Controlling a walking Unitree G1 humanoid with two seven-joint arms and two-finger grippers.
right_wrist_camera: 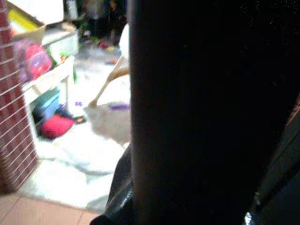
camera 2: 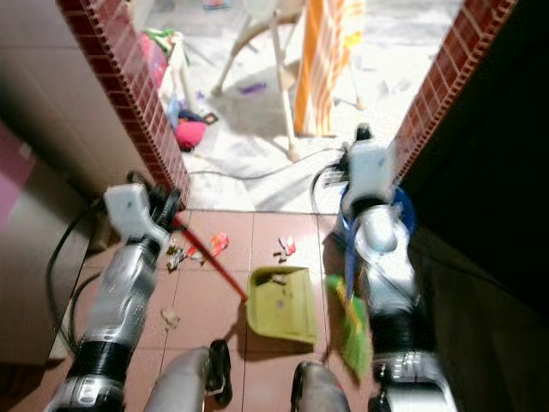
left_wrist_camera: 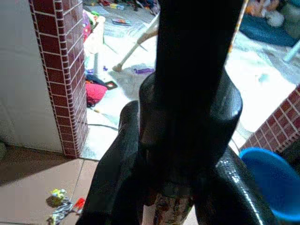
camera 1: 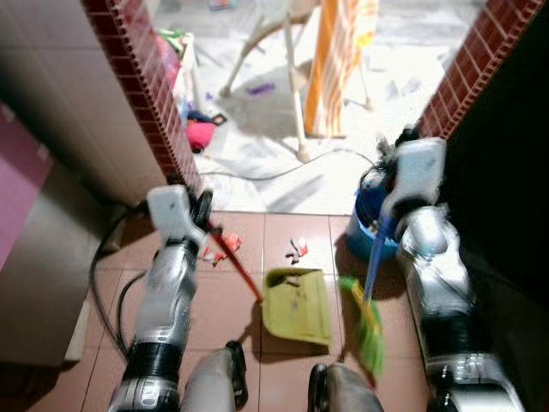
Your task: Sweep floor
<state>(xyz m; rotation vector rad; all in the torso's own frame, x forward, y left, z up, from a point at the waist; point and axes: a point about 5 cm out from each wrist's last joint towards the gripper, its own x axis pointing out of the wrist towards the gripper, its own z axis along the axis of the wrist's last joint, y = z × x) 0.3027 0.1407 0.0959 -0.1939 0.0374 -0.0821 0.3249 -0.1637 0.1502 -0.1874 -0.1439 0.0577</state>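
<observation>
The red-brown tiled floor (camera 1: pixel 283 236) runs out to a doorway between brick-tiled walls. The left gripper (camera 1: pixel 204 210) closes its fingers (left_wrist_camera: pixel 117 187) around the red handle of the green dustpan (camera 1: pixel 298 305), whose pan rests on the tiles below and to the right of them. The right gripper (camera 1: pixel 386 215) grips the blue shaft of the green broom (camera 1: pixel 369 330) — bristles down just beside the pan. A blue bucket (left_wrist_camera: pixel 265 180) stands behind. Scraps of litter (camera 1: pixel 298 247) lie past the pan — more (camera 2: pixel 193 251) near the left fingers.

Daylight glares from the room beyond — the tiled foreground lies dim, both head views motion-blurred, wrist views mostly black.
</observation>
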